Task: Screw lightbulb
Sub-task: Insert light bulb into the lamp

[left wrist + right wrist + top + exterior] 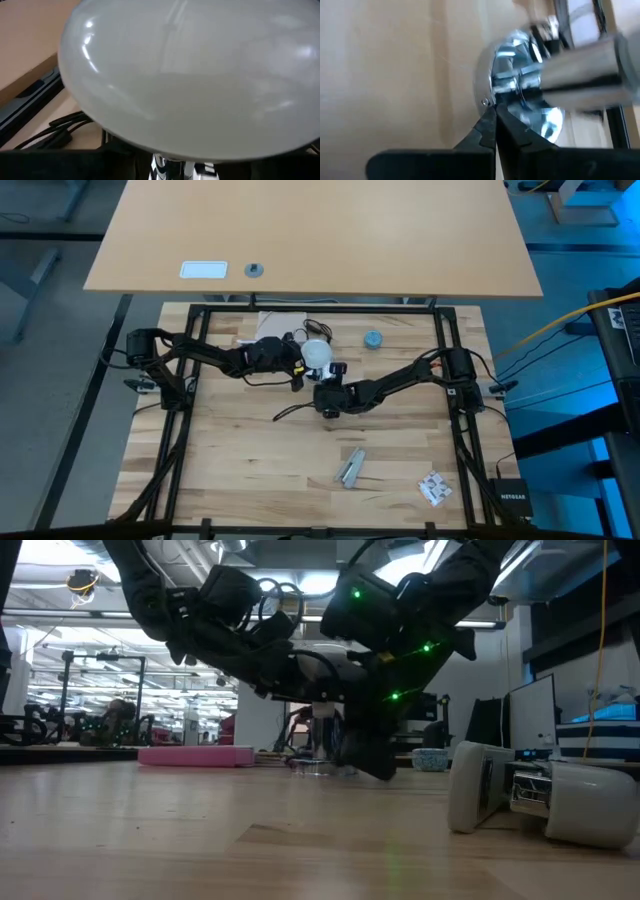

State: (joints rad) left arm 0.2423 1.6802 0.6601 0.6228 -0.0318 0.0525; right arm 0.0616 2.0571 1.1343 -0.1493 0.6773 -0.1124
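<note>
The frosted-white lightbulb point(317, 352) is at the table's middle, at the tip of my left gripper point(297, 366), which comes from the left. Its globe point(190, 75) fills the left wrist view and hides the fingers. A silvery neck point(167, 167) shows under the globe. The round silvery socket point(520, 95) lies by my right gripper point(328, 396), which comes from the right and is shut at the socket's rim. The socket's thin black cord point(292, 412) lies looped on the table behind the bulb. A small blue-grey cap point(372, 339) lies on the table farther back. My left gripper holds the lightbulb, coming at it level from the table's left. The globe point(150, 115) hides the fingers and the place of contact. My right gripper has its two fingers point(485, 131) shut together on the socket's rim point(486, 102), only at their tips. The socket sits low, by the table.
A white sheet point(283, 325) lies behind the left gripper. A silvery metal piece point(350, 468) and a small packet point(433, 488) lie near the front. A pale tabletop point(400, 240) with a white card point(203, 270) stands beyond the far edge.
</note>
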